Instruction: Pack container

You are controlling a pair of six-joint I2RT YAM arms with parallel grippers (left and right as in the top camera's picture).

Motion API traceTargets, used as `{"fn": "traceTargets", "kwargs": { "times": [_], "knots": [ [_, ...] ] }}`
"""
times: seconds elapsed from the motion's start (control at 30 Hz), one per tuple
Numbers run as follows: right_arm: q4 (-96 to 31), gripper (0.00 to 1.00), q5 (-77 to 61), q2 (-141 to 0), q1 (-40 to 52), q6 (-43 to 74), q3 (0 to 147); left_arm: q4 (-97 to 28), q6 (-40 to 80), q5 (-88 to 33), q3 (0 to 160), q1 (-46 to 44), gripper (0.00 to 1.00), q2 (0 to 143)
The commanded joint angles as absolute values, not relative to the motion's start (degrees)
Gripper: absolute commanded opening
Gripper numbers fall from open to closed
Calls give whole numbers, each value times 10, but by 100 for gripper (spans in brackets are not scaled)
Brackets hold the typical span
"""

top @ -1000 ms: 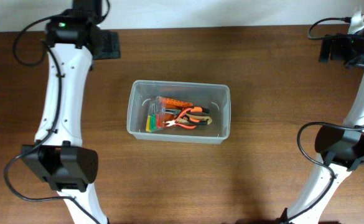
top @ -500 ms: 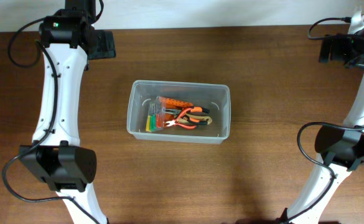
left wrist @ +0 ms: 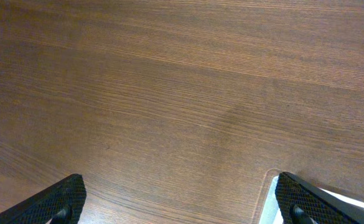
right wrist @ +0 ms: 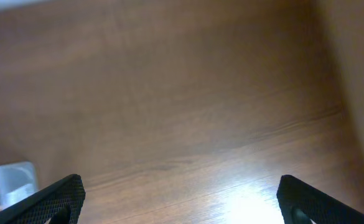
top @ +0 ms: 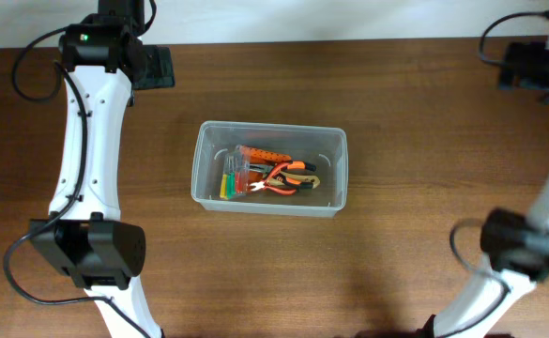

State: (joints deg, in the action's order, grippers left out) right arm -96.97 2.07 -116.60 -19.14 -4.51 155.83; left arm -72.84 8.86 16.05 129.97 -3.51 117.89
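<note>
The container (top: 270, 129), a clear plastic tub, stands mid-table in the overhead view. Inside lie orange-handled pliers (top: 288, 176), a small clear case of coloured screwdrivers (top: 235, 176) and an orange tool (top: 260, 153). My left gripper (top: 154, 68) is at the far left of the table, well away from the tub. In its wrist view the left gripper (left wrist: 182, 202) is open over bare wood, with a tub corner (left wrist: 269, 208) by the right finger. My right gripper (top: 529, 70) is at the far right corner. The right gripper (right wrist: 182, 202) is open too, and a tub corner (right wrist: 7, 180) shows far left.
The brown wooden table (top: 415, 113) reaches a white back wall along its far edge. Black cables hang off both arms near the back corners. The left arm's elbow (top: 91, 249) and the right arm's elbow (top: 516, 246) sit near the front edge.
The left gripper drew back slightly toward the far left edge early on. The right arm has shifted right and back, its elbow dropping toward the front. Tub unchanged.
</note>
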Motion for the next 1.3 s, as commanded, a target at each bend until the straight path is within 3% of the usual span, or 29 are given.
{"fn": "traceTargets", "kwargs": {
  "times": [0.0, 0.2, 0.33, 0.83, 1.27],
  "knots": [
    [-973, 99, 18, -1051, -191, -40, 1568, -728, 96, 156, 1305, -36, 99, 1182],
    [-973, 99, 18, -930, -150, -40, 1552, -728, 96, 157, 1305, -36, 99, 1182],
    [-912, 99, 53, -830, -93, -72, 1462, -728, 96, 156, 1305, -36, 99, 1182],
    [-380, 99, -49, -382, -67, -82, 758, -728, 96, 156, 1305, -36, 99, 1182],
    [-167, 99, -112, -137, -67, -61, 339, -728, 96, 156, 1304, -36, 99, 1182]
  ]
}}
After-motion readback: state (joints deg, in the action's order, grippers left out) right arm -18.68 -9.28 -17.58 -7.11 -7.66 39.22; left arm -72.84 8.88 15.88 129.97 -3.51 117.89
